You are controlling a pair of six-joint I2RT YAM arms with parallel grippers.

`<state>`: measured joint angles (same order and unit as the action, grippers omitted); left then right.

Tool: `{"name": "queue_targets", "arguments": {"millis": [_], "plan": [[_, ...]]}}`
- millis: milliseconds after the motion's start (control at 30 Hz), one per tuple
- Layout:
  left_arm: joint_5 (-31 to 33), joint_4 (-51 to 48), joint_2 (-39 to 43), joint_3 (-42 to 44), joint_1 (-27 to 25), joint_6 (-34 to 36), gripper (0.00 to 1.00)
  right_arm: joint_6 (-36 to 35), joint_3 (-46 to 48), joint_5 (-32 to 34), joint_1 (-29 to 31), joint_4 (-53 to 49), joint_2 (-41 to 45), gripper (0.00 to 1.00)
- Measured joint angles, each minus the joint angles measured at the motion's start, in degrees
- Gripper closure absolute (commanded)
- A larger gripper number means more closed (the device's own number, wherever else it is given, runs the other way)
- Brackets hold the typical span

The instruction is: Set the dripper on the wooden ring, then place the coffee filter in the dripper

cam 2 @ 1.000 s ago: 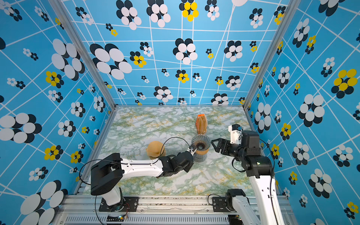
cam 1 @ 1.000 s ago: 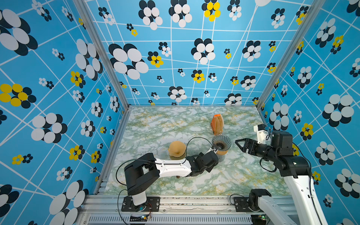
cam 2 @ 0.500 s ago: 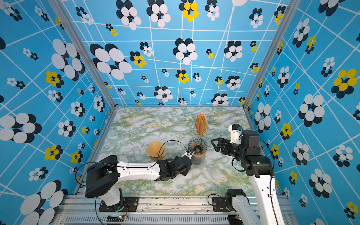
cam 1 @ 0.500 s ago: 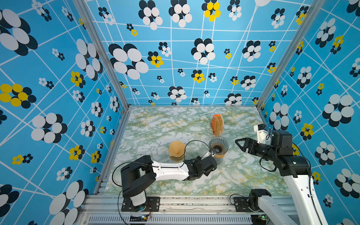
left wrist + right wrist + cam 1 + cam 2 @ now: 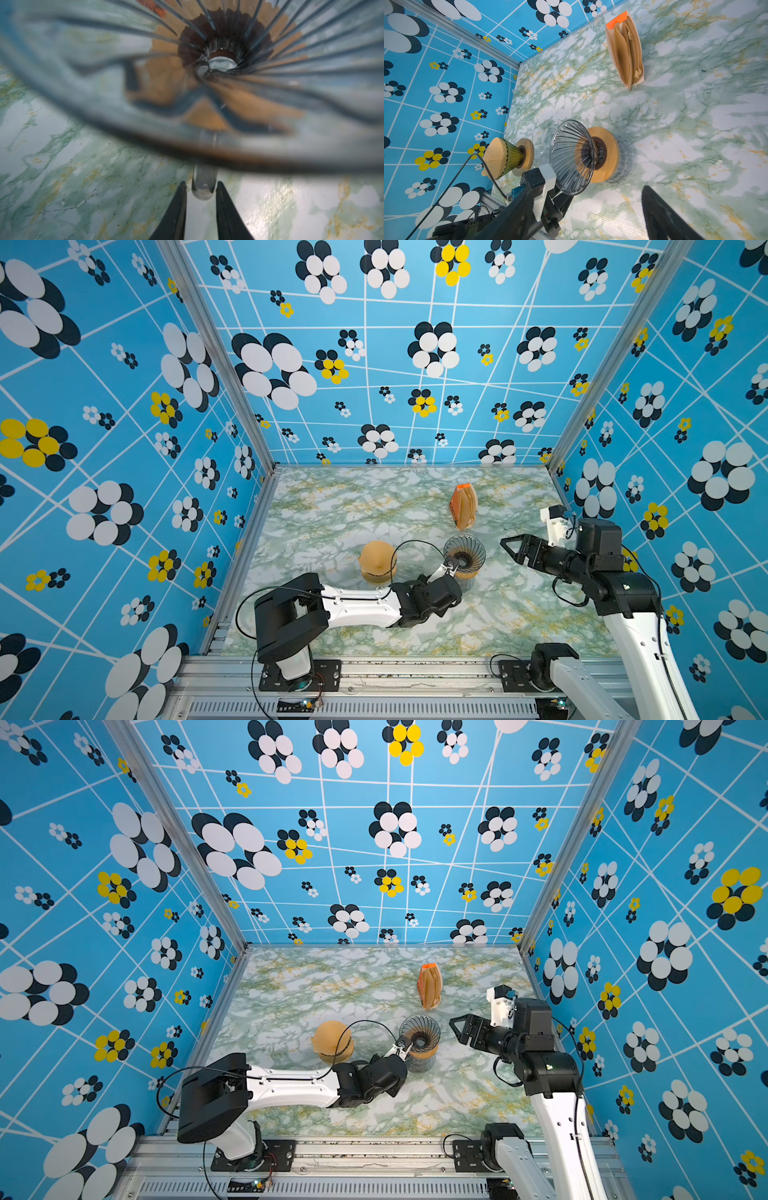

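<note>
Near the middle of the green-veined marble tabletop (image 5: pixel 332 506) stands the clear ribbed glass dripper (image 5: pixel 464 549) on a round wooden collar (image 5: pixel 609 153); the left gripper (image 5: pixel 451 567) sits at its near-left side, black fingers (image 5: pixel 178 207) narrowly parted astride the clear glass handle (image 5: pixel 202 187), though whether they press it cannot be told; the right gripper (image 5: pixel 510 551) hovers just right of the dripper, jaws wide, holding nothing; the brown paper coffee filters (image 5: pixel 464 506) stand bunched in an orange-topped holder (image 5: pixel 614 22) farther back, apart from the dripper.
</note>
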<state>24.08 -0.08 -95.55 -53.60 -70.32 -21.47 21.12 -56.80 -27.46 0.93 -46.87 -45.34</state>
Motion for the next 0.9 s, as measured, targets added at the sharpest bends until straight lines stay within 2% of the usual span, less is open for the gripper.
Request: {"name": "queue_targets", "arguments": {"millis": [100,233,300,367,467,733,900], "plan": [[0.04,-0.55,1.77,0.00,-0.13,-0.11,0.59,0.76,0.24,-1.62,0.00,0.72,-0.74,0.25],[0.42,-1.79,4.63,-0.02,-0.22,-0.17,0.58,1.29,1.11,-3.56,0.00,1.25,-2.84,0.35],[0.37,-2.89,6.10,-0.17,-0.26,-0.17,0.58,1.70,1.22,-4.20,0.02,1.27,-3.98,0.39],[0.00,-4.39,7.45,-0.87,-0.26,-0.22,0.52,2.03,1.36,-4.59,0.26,1.60,-4.98,0.40],[-2.23,-7.37,9.35,-2.89,0.04,-1.05,0.52,2.27,2.14,-4.96,1.07,3.02,-6.32,0.43],[-16.33,-11.50,15.26,-6.64,5.57,-4.13,0.52,4.52,5.77,-6.69,2.60,8.17,-10.64,0.53],[-27.34,-10.62,17.62,-5.31,13.00,-10.43,0.49,4.66,5.77,-7.28,3.21,10.45,-12.41,0.58]]}}
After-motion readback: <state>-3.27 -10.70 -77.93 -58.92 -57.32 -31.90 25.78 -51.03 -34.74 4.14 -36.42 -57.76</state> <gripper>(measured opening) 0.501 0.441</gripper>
